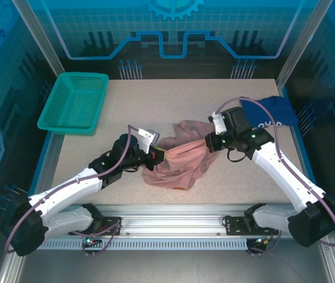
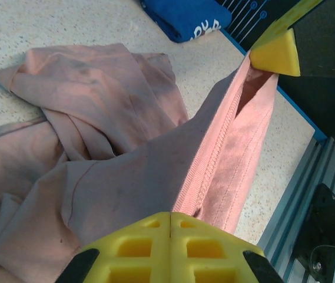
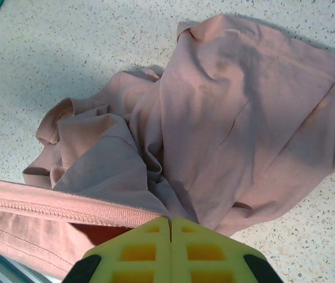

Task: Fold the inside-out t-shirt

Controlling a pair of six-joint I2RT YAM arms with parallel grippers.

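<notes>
On a speckled counter (image 1: 143, 100) inside a blue-walled cell, a green basket (image 1: 73, 106) sits far left. The jaws of the left arm (image 1: 67, 191) are pinched tight on the hem of the dusty pink t-shirt (image 1: 179, 168), crumpled mid-counter. The hem stretches taut to the jaws of the right arm (image 1: 285, 171), likewise clamped together on it. A dark blue shirt (image 1: 276, 112) lies far right.

White arms (image 1: 67, 193), black joints (image 1: 308, 225), yellow jaws
</notes>
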